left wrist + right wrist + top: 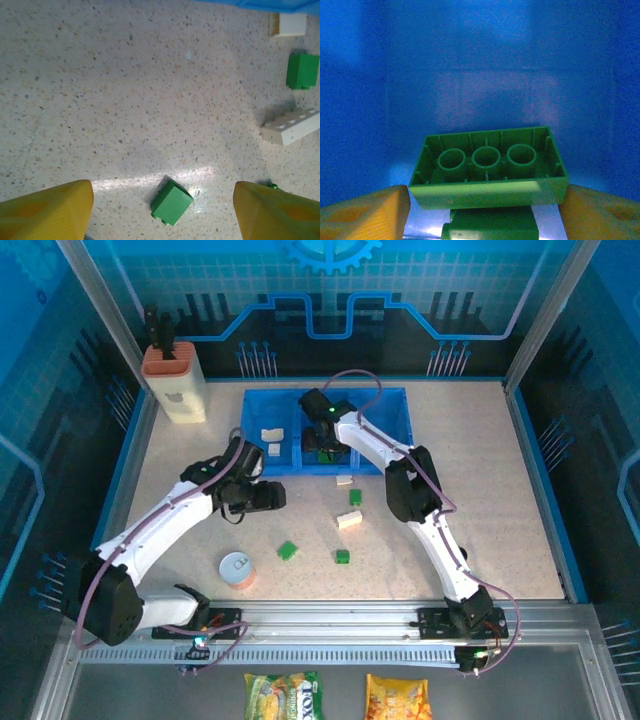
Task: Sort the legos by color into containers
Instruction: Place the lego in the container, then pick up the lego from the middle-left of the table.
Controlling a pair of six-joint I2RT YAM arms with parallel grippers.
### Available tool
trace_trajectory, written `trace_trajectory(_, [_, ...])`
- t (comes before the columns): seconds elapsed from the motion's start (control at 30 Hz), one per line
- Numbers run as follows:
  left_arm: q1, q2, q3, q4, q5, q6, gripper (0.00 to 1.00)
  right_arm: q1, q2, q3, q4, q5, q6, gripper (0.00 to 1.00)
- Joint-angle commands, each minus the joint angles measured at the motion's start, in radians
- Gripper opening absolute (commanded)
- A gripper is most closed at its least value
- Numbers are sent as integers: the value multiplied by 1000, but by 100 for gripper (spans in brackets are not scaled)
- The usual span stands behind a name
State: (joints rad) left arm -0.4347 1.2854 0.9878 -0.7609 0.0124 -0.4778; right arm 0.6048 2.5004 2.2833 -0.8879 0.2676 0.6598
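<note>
While both arms reached out over desk point(480, 540), contents were as follows.

- Blue three-compartment tray point(400, 392): at far side of desk.
- Left pincer point(163, 184): fingers wide apart, empty, above small green brick point(171, 202) lying on desk.
- Right pincer point(485, 192): in tray's middle compartment, fingers flanking upside-down green brick point(485, 160), which rested on second green brick point(490, 225). Gripped or released, could not tell.
- Two cream bricks point(270, 434): in left compartment.
- Loose cream bricks point(349, 520) and further green bricks point(355, 497): on desk near tray.
</note>
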Motion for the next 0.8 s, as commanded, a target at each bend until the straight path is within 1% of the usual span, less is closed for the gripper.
trace_trajectory(0.0, [-34, 23, -23, -27, -12, -32, 73, -3, -106, 6, -46, -4, -20, 79])
trace_trajectory(0.17, [-91, 48, -28, -38, -16, -34, 69, 15, -169, -43, -48, -4, -20, 79])
trace_trajectory(0.27, [-124, 67, -40, -34, -6, -36, 67, 27, -233, -83, -51, 1, -14, 79])
trace_trajectory(0.43, [-182, 115, -63, -23, -10, -39, 65, 35, -335, -195, -32, 12, 1, 79])
trace_trajectory(0.6, [-219, 169, -78, -15, -12, -26, 63, 33, -444, -320, -19, 51, 14, 79])
trace_trajectory(0.77, [-230, 243, -75, -6, 5, 16, 59, 20, -539, -442, 6, 58, 24, 79])
